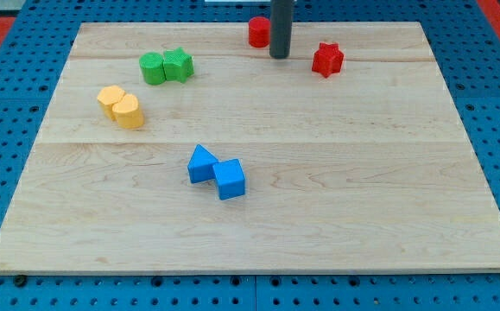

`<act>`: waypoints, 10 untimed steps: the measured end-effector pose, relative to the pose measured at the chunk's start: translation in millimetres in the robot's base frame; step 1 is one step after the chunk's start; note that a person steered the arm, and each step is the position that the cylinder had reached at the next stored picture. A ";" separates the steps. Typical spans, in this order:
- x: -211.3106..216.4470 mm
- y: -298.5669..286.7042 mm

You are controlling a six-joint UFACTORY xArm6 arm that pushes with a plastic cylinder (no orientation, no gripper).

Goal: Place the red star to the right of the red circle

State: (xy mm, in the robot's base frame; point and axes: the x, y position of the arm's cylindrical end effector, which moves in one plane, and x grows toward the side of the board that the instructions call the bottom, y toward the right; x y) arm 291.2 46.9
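No claw here: my tip (279, 56) is a bare rod, standing between the red circle (258, 32) on its left and the red star (327, 60) on its right, near the wooden table's (319, 216) top edge. The star looks light, rigid, slide-prone; push a flat between points.

**Inspector:** Top edge of the board (362, 190)?

**Assistant:** Red circle (258, 32) near the view's top, centre. My tip (279, 55) is just to its right and slightly lower; contact cannot be confirmed. Red star (327, 60) is to the right of the tip, apart from it.

**Inspector:** Left side?

**Assistant:** Green circle (153, 68) touches the green star (179, 64) on its right. Below and to their left, the upper yellow block (110, 98) touches the lower yellow block (128, 112).

**Inspector:** Centre?

**Assistant:** Blue triangle (201, 164) touches the blue cube (230, 179) at its lower right, well apart from all others.
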 end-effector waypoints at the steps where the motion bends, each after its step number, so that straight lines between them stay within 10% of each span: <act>1: 42.7 20.2; 2: 22.9 95.9; 6: -34.4 15.5; 10: -99.4 96.9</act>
State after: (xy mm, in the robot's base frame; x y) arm 191.8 143.8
